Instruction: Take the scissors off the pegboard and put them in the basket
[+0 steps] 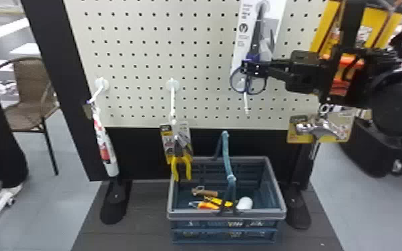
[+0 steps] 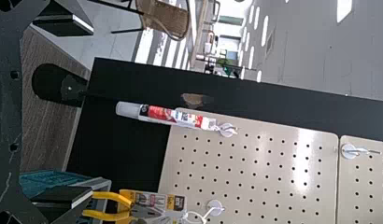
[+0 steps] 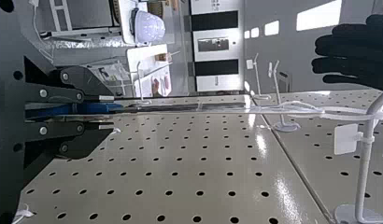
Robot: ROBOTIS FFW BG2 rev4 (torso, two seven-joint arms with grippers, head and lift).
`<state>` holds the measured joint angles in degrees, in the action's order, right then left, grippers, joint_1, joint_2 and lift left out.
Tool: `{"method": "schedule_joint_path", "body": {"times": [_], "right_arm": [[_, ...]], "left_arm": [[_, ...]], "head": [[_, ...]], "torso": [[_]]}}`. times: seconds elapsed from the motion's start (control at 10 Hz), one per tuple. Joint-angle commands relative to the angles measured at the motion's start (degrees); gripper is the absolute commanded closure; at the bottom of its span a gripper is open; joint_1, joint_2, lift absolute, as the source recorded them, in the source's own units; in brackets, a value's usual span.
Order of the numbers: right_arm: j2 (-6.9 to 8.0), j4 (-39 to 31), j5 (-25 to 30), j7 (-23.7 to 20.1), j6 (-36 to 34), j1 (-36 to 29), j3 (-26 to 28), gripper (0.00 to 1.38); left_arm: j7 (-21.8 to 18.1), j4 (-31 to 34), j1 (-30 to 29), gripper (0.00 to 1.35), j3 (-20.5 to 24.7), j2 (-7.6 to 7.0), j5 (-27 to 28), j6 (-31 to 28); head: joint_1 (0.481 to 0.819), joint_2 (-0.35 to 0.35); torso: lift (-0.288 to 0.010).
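The scissors (image 1: 253,57) are up by the pegboard (image 1: 197,70), on its right side, well above its bottom edge. The right pincer (image 1: 252,67) pinches their blue handles. At the other end, a clear loop reaches a white hook (image 3: 365,163). The left pincer (image 2: 92,112) is spread wide, near the yellow pliers (image 2: 108,217). The basket (image 1: 227,215) sits lower down, near the back edge of the dark platform (image 1: 137,230), with small things inside.
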<state>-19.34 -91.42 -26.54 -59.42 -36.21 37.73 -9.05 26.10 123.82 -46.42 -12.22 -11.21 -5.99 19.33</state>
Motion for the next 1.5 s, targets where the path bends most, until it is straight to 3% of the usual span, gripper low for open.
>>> {"method": "schedule_joint_path", "body": {"times": [0.0, 1.4], "right_arm": [[0.00, -0.07, 0.00, 0.00, 0.00, 0.01, 0.00, 1.27], [-0.53, -5.55, 0.88, 0.00, 0.00, 0.26, 1.93, 1.27]], "left_arm": [[0.00, 0.00, 0.00, 0.10, 0.00, -0.04, -0.07, 0.00], [0.00, 0.14, 0.00, 0.10, -0.18, -0.48, -0.33, 0.09]], "head": [[0.549, 0.000], [0.549, 0.000]], "torso": [[-0.100], [-0.100]]}}
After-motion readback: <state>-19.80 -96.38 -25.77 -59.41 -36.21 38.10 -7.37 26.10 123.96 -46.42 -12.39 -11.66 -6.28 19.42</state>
